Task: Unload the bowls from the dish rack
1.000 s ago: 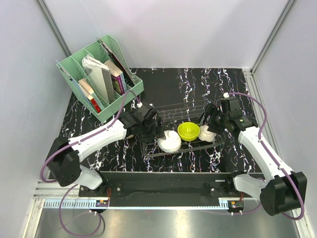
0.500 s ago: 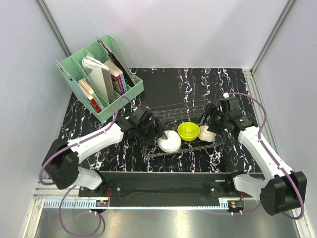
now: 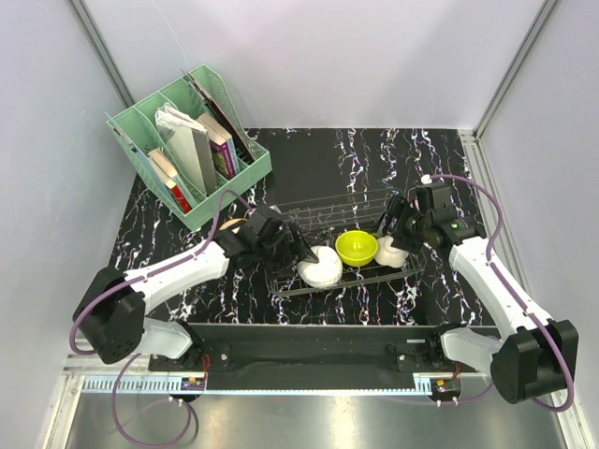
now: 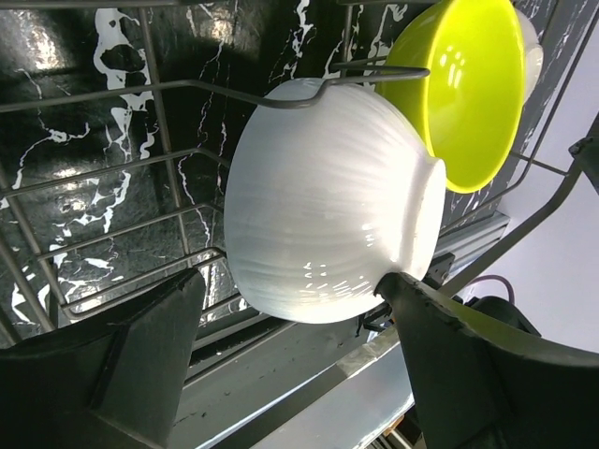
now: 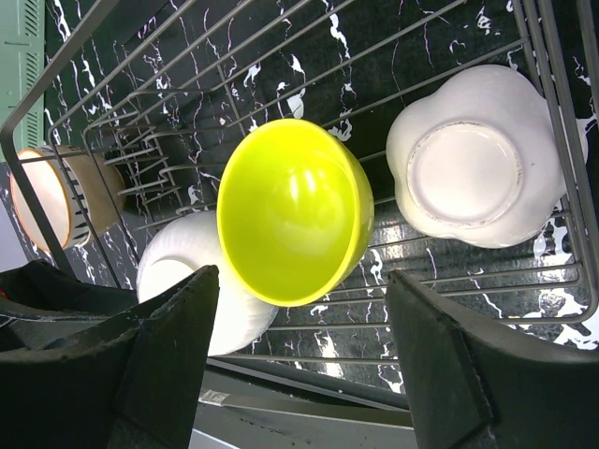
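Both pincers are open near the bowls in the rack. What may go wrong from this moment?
1. A rack wire curves over the white ribbed bowl that the open left pincer frames; lifting may snag it.
2. The yellow-green bowl stands tilted close beside it; pulling one may tip the other.
3. The right pincer aims at that neighbour, so both pincers might collide.

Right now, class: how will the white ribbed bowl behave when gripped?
The ribbed bowl looks glossy, so probably slippery. It seems rigid and breakable. Tilted on edge against a rack wire, it may roll or tip if nudged.
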### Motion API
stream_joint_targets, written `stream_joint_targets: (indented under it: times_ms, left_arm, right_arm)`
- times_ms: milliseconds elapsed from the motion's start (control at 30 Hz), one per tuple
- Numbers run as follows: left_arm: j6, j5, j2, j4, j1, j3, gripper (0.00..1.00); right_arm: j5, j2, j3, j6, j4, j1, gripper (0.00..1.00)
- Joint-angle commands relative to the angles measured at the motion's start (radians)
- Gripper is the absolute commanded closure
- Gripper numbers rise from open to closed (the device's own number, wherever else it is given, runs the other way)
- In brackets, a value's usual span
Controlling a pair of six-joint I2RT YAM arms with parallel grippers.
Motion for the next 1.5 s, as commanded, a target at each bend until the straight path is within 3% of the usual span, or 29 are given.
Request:
stream_joint_targets:
  times_ms: [0,167,300,467,700,1033,1467]
  left_arm:
    - [0.003,-0.003,0.01,-0.026,-0.003,-0.044,0.14]
    - [-0.024,-0.026,-0.017,0.052,-0.008,-0.119,0.09]
    - [-0.069,-0.044,-0.063,0.193,-0.013,-0.202,0.09]
    - [-0.086,-0.069,-0.141,0.25,-0.013,-0.253,0.12]
    - [-0.04,-0.086,-0.171,0.278,-0.014,-0.214,0.15]
    - [0.051,-0.032,-0.039,0.273,-0.016,-0.035,0.33]
    - [0.086,-0.018,0.006,0.253,-0.014,0.042,0.33]
  right_arm:
    - [-0.002,-0.007,-0.001,-0.005,0.031,-0.003,0.21]
    - [-0.009,-0.01,-0.012,0.004,0.04,-0.001,0.21]
    - [-0.012,-0.015,-0.021,0.006,0.043,-0.001,0.21]
    - [-0.011,-0.018,-0.035,0.009,0.046,-0.003,0.22]
    - [-0.008,-0.021,-0.067,0.02,0.06,-0.001,0.22]
    - [0.061,-0.002,-0.119,0.024,0.054,-0.001,0.25]
    - [0.047,0.016,-0.133,0.029,0.056,-0.001,0.26]
